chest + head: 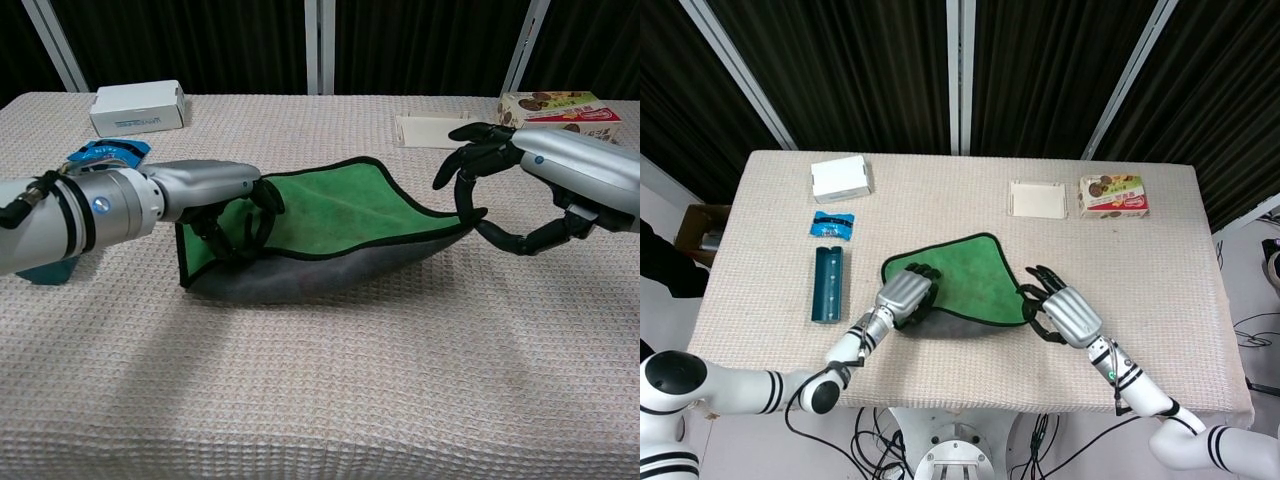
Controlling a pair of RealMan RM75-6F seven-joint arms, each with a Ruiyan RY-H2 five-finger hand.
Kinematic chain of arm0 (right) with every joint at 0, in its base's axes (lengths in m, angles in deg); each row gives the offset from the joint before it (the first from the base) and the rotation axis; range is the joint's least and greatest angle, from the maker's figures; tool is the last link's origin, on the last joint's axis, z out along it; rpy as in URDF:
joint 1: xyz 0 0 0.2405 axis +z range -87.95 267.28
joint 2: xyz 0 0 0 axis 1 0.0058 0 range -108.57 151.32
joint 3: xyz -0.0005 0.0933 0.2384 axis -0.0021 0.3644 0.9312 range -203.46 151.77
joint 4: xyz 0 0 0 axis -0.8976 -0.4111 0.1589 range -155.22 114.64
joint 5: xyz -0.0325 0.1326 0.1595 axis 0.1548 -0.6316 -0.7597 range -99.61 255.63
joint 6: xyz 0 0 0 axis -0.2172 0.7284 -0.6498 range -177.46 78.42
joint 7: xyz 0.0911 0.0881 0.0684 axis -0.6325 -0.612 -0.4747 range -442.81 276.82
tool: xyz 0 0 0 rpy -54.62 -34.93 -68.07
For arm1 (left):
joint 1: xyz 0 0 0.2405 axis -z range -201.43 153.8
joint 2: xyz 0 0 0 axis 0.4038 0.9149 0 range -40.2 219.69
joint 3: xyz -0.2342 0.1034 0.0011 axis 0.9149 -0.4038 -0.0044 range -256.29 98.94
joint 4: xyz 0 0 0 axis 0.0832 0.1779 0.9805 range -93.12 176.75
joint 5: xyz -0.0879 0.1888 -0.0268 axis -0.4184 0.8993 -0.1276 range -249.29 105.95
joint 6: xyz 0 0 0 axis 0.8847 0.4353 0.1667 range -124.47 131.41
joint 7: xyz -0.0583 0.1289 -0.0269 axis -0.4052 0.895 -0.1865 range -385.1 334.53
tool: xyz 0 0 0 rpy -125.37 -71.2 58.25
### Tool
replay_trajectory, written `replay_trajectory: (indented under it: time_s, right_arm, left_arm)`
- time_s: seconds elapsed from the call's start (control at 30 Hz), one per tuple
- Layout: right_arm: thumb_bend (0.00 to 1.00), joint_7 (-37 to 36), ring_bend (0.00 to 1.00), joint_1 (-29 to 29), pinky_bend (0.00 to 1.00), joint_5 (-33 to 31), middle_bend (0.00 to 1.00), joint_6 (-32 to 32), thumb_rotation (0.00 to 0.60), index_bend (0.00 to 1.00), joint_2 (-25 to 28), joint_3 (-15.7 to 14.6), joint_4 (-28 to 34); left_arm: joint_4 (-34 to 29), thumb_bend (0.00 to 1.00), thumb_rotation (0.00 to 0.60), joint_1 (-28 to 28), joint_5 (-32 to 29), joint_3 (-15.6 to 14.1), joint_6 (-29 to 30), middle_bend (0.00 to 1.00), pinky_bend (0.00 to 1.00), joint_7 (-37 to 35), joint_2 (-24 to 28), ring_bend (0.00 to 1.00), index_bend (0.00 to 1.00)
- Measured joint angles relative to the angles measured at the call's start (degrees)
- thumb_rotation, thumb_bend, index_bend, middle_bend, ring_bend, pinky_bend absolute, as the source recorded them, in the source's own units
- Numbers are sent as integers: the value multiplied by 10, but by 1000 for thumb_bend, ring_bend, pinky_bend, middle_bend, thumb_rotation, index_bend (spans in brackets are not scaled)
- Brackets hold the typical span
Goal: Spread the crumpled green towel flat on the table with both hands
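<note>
The green towel (975,272) lies near the middle of the table, folded over itself, with its grey underside showing along the near edge (330,265). My left hand (905,295) has its fingers curled over the towel's near edge (235,212) and grips it. At the towel's right corner, my right hand (1068,312) pinches the raised tip between its fingers and thumb (490,185). The towel hangs stretched between the two hands, with its right corner off the table.
At the back left stands a white box (841,179). A blue packet (832,224) and a long teal box (827,284) lie to the left of the towel. A white tray (1038,199) and a cookie box (1113,195) are at the back right.
</note>
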Motion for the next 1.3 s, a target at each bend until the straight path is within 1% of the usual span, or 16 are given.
replay_trajectory:
  time_s: [0.17,0.37,0.6,0.8,1.0,1.17,1.3]
  right_arm:
    - [397,-1,0,-2,0,3,250,2,600,678,1,-2,-1]
    - [398,16,0,-6,0,19,250,14,600,678,-5,-8,-15]
    - [398,40,0,-10,0,47,250,31,600,678,-20,-18,-39]
    - [398,60,0,-12,0,60,250,35,600,677,-26,-28,-54]
    - [398,73,0,-15,0,66,250,30,600,676,-24,-37,-55]
    - [398,95,0,-14,0,73,248,20,600,665,-24,-45,-55]
    - [396,114,0,-13,0,77,240,8,600,642,-23,-53,-56]
  left_arm:
    - [-33,560,600,-24,46,-10,25,201,136,-14,14,105,632]
    - [-83,562,600,-68,109,-29,71,203,136,-37,46,105,632]
    - [-118,569,600,-127,185,-63,135,204,136,-60,72,105,631]
    - [-132,568,600,-169,247,-98,160,204,136,-72,86,105,630]
    - [-140,566,600,-198,286,-123,162,200,136,-82,91,106,620]
    - [-140,563,600,-202,289,-126,135,188,136,-88,90,105,603]
    - [-137,563,600,-204,288,-125,113,175,136,-87,89,105,565]
